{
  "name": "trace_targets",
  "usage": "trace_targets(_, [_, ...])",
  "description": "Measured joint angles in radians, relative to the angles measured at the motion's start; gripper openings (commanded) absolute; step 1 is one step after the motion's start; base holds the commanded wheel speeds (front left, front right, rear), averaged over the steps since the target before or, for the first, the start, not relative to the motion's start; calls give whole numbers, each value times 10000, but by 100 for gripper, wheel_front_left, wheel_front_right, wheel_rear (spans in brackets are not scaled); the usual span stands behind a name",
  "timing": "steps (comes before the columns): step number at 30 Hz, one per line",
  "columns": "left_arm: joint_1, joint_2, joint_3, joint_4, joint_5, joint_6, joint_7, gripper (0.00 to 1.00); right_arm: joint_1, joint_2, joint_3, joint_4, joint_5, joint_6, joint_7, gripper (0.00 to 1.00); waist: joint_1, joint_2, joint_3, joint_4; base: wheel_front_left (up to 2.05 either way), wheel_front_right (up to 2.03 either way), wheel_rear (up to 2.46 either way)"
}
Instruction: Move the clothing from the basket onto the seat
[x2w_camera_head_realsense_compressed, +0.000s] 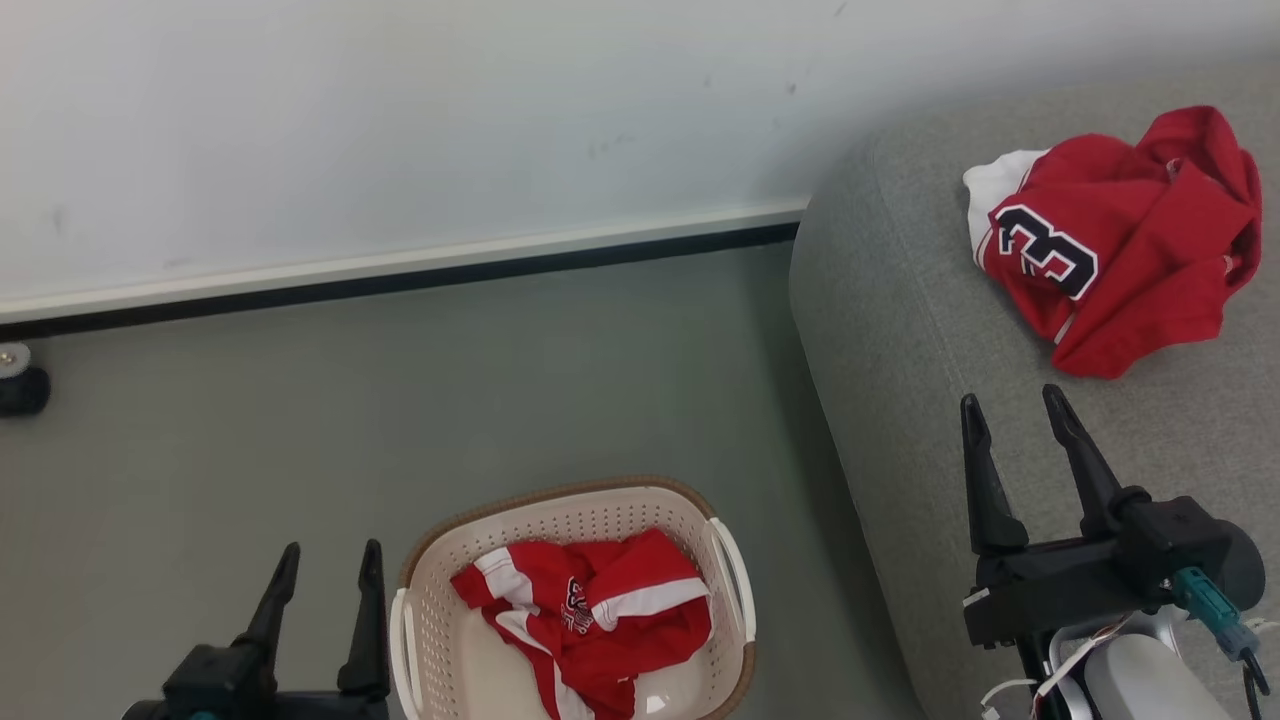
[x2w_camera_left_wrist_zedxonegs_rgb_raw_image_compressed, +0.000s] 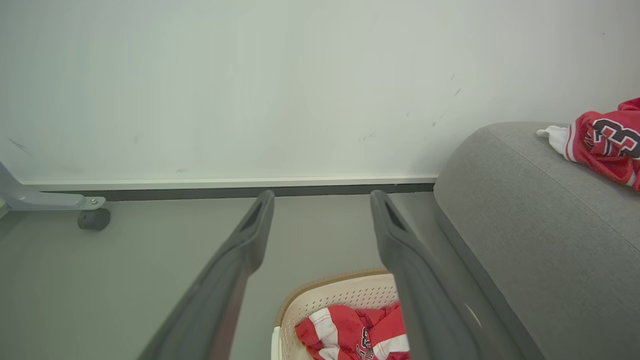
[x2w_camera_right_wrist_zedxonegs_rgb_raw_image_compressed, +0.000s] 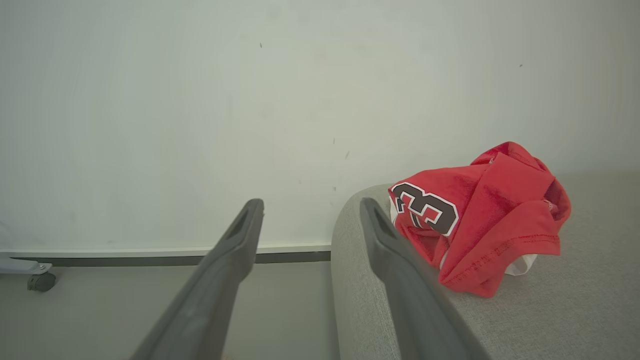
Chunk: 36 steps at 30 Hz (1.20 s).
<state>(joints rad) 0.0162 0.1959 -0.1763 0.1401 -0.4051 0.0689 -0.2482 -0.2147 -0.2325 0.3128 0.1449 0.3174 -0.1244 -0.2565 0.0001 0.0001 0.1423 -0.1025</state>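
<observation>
Now, at the lower left of the head view, the left gripper (x2w_camera_head_realsense_compressed: 331, 547) hangs over the floor (x2w_camera_head_realsense_compressed: 400, 400) just left of the basket (x2w_camera_head_realsense_compressed: 560, 492). Its fingers are spread and nothing sits between them. Inside the basket lies a crumpled red garment (x2w_camera_head_realsense_compressed: 590, 620) with white stripes and a small dark print, piled toward the right wall and touching it.

Over at the lower right, the right gripper (x2w_camera_head_realsense_compressed: 1010, 396) hovers above the sofa (x2w_camera_head_realsense_compressed: 900, 350), jaws wide apart and empty. Up at the upper right, a red jersey (x2w_camera_head_realsense_compressed: 1120, 240) rests bunched on the cushion, well apart from those fingertips. Its dark number 3, outlined in white, faces up and a white panel pokes out at its left.

From the left wrist, the basket's far rim and the striped garment show at the bottom centre, partly behind the right-hand finger. The sofa's rounded end rises on the right of that frame.

From the right wrist, the jersey sits right of centre on the cushion, near the sofa's corner.

A pale wall (x2w_camera_head_realsense_compressed: 400, 120) with a dark baseboard (x2w_camera_head_realsense_compressed: 400, 280) runs across the top, and a dark caster (x2w_camera_head_realsense_compressed: 22, 390) shows at the left edge.
</observation>
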Motion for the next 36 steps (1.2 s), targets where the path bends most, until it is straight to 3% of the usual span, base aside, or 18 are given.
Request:
trace_targets(9, [-1235,-180,-838,1304,447,-349,493,100,-620,40,-215,-326,-29,0,0,100,1,1,1197,-139,0,0,0])
trace_targets(10, [-1845,-435,-1294,1988,621,-468,769,100,-1035,65,-364,-564,-75,0,0,100,1,1,1743,-230,0,0,0])
trace_targets(17, [-3192,-943,-2153,3373,1164,-704,1342,100,-1897,117,-387,-1210,-403,-2,-2,100,2,1,2853,-430,0,0,0])
trace_targets(36, [-5965,-1066,-2648,5728,1871,-884,2057,100,-3154,104,-715,-2633,-1122,-2,-4,100,1,2,5517,-923,0,0,0])
